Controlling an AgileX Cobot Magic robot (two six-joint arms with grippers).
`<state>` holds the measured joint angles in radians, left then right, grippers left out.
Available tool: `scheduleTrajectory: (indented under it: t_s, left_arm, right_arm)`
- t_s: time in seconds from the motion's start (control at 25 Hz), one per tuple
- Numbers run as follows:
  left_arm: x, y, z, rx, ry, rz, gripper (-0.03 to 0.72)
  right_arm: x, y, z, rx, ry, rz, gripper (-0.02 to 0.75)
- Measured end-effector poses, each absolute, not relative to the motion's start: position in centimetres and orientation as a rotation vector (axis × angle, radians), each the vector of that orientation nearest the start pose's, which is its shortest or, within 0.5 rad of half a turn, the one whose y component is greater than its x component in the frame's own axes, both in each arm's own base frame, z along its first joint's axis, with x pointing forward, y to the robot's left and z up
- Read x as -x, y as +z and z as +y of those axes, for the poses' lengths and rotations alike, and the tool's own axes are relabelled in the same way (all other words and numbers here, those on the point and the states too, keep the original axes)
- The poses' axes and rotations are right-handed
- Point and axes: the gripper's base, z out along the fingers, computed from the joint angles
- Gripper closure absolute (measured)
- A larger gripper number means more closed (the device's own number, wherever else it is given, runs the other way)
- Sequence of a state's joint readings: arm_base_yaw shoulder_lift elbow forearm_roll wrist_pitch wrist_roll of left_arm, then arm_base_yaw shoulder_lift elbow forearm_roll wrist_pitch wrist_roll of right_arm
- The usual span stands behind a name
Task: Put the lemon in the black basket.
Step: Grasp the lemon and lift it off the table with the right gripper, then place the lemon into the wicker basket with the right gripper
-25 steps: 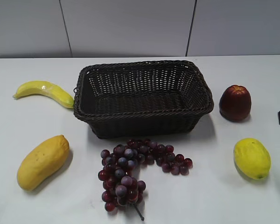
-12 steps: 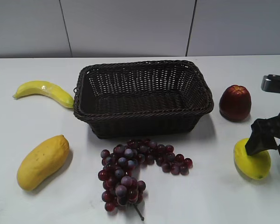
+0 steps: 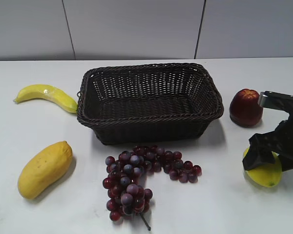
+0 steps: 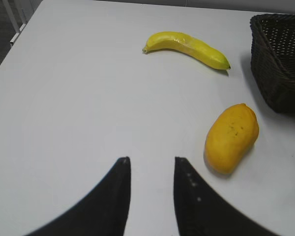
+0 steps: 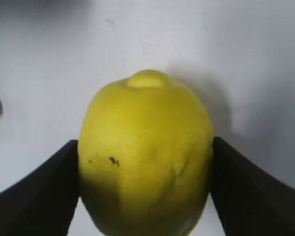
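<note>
The lemon [image 3: 265, 175] lies on the white table at the right, in front of a red fruit. My right gripper [image 3: 273, 163] is down over it, closed on it, with a black finger on each side. In the right wrist view the lemon [image 5: 145, 157] fills the space between the fingers of the right gripper [image 5: 145, 142], and both fingers stand against its sides. The black basket [image 3: 146, 119] stands empty at the middle of the table, and its corner shows in the left wrist view [image 4: 280, 64]. My left gripper [image 4: 152, 160] is open and empty above bare table.
A banana [image 3: 46, 95] lies left of the basket and a mango [image 3: 44, 168] in front of it; both show in the left wrist view, banana [image 4: 187, 44] and mango [image 4: 232, 137]. A grape bunch [image 3: 141, 175] lies before the basket. A red apple-like fruit [image 3: 245, 107] sits at the right.
My right gripper has come in from the right edge and dropped down over the lemon, so its fingers now straddle it. The lemon and the other things have not moved.
</note>
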<state>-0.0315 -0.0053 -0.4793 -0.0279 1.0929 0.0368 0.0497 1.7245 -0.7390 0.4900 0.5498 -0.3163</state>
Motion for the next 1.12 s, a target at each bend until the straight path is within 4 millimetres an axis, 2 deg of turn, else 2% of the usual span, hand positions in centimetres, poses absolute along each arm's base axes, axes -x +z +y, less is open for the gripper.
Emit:
scheduleTrajectory:
  t_s: [0.2, 0.36, 0.52, 0.72, 0.8, 0.92, 1.0, 1.12]
  left_arm:
    - [0.5, 26.9, -0.2, -0.073, -0.031, 2.090, 0.450]
    - [0.5, 26.9, -0.2, -0.073, -0.031, 2.090, 0.450]
    - [0.5, 26.9, -0.2, -0.073, -0.031, 2.090, 0.450]
    - [0.5, 26.9, -0.2, -0.073, -0.031, 2.090, 0.450]
    - [0.5, 26.9, -0.2, -0.073, -0.031, 2.090, 0.450]
    - [0.5, 26.9, -0.2, -0.073, -0.031, 2.090, 0.450]
    - [0.5, 26.9, -0.2, -0.073, -0.031, 2.090, 0.450]
    - [0.5, 26.9, -0.2, -0.073, -0.031, 2.090, 0.450]
  right_arm:
    - [-27.1, 13.0, 3.8, -0.026, 0.424, 2.982, 0.150]
    - [-28.1, 15.2, 4.4, 0.040, 0.512, 3.010, 0.151]
    - [-29.2, 19.8, 5.1, 0.106, 0.625, 2.953, 0.151]
    - [-30.9, 27.3, 6.4, 0.110, 0.790, 2.707, 0.151]
    - [-31.6, 29.9, 7.2, 0.129, 0.833, 2.596, 0.151]
    - [-32.5, 32.5, 9.4, 0.196, 0.834, 2.449, 0.151]
    - [-32.7, 33.4, 11.3, 0.248, 0.807, 2.353, 0.151]
    - [-32.8, 33.5, 14.6, 0.339, 0.775, 2.268, 0.151]
